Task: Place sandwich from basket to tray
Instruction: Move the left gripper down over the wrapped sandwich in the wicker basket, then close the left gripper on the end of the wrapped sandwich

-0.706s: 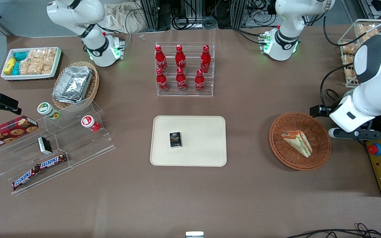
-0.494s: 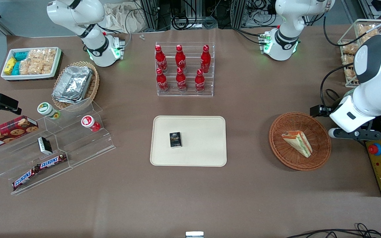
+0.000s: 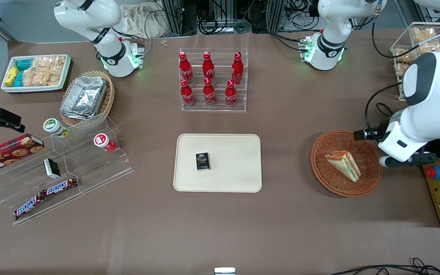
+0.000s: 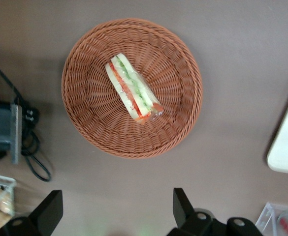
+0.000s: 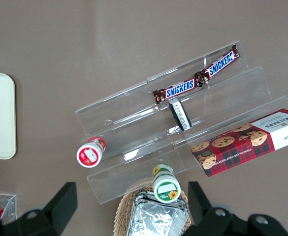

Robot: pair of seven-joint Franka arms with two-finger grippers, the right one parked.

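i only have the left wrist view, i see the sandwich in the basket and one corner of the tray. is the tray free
Observer: Not fully. A small dark box lies flat on the tray, in the half toward the parked arm's end.
Operator: whats near the tray that i could bump
Observer: A clear rack of red bottles stands farther from the front camera than the tray.
Operator: where am i over the basket
Observer: From the front, your wrist hangs over the basket rim at the working arm's end. The gripper is open, and the sandwich is untouched.
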